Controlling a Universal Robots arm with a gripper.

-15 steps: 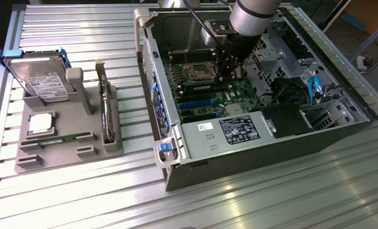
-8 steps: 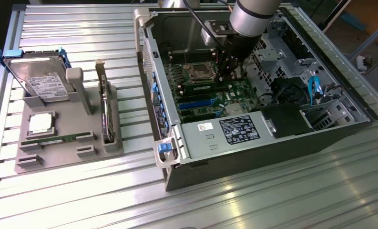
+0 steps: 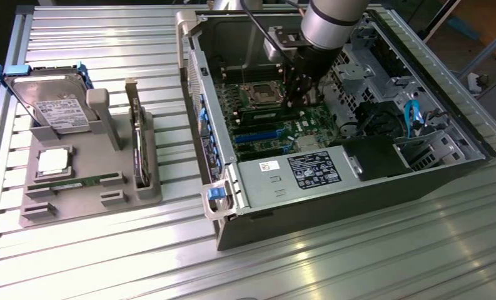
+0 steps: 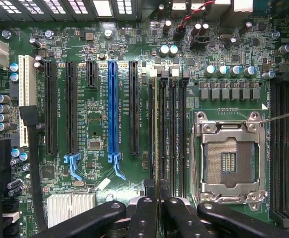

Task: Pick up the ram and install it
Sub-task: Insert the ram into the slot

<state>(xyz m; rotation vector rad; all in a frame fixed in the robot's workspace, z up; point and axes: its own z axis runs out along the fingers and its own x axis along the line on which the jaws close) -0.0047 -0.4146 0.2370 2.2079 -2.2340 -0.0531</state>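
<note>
Hand (image 4: 159,201) sits inside the open computer case (image 3: 448,162), over the green motherboard (image 4: 94,114). Its 2 black fingers (image 4: 145,218) look closed on the ram (image 4: 156,124), seen edge-on as a thin green strip. The ram stands among the 4 long black memory slots (image 4: 184,129), just beside the processor socket (image 4: 228,163); cannot tell whether it is fully seated. Socket: square, bright metal frame, pin field exposed. Also on the board: 1 blue expansion slot (image 4: 113,109), 1 white slot (image 4: 24,104), 1 finned silver heatsink (image 4: 70,203). The case lies on its side on a ribbed aluminium counter (image 3: 356,262). On the exterior view's left, well apart from the case, a grey moulded plastic tray (image 3: 89,212) holds 4 items:
- 1 hard drive (image 3: 52,106), upright in its holder
- 1 square silver processor (image 3: 54,161), lying flat
- 1 twin stick (image 3: 72,182), green and narrow, standing on its long edge between two slotted holders
- 1 dark expansion card (image 3: 137,144), standing on edge
</note>
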